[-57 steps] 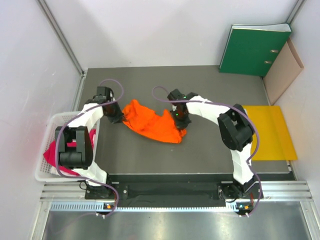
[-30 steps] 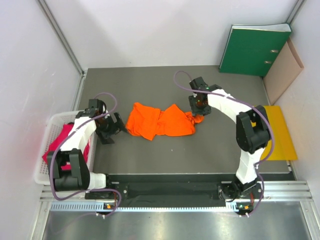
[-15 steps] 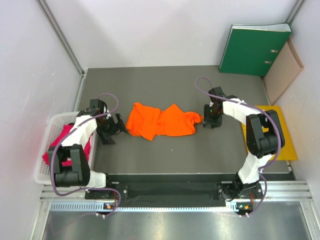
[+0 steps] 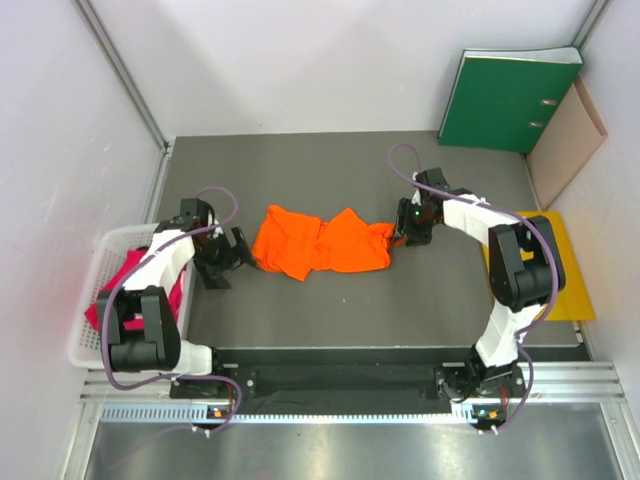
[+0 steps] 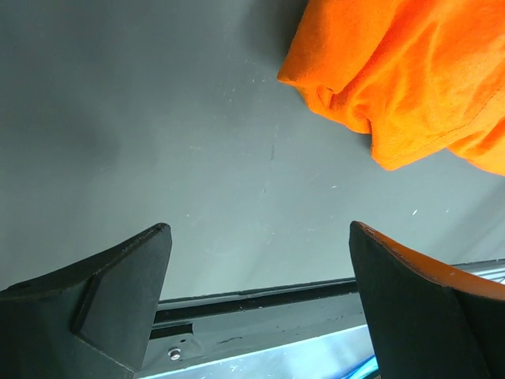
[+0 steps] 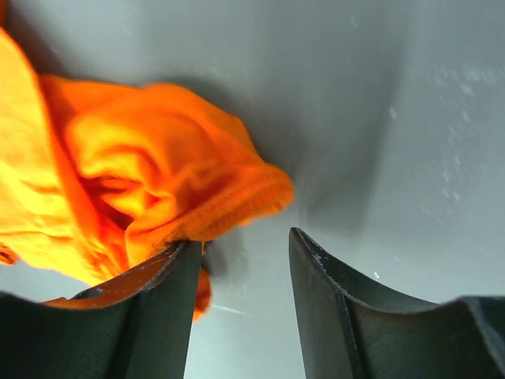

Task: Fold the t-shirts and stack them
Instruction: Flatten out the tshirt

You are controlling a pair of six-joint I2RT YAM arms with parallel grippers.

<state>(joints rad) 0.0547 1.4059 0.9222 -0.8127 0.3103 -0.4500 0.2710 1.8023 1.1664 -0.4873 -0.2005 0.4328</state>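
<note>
right gripper slid back to the right tip of the soft bright orange cloth t-shirt, fingers apart. left gripper sits wide apart just left of it.

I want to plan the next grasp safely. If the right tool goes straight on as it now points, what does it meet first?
Probably the bunched end of the orange t-shirt, which lies just ahead of the right tool; depth is hard to judge.

The orange t-shirt is soft, matt, creased cloth on a smooth, matt grey table.
</note>
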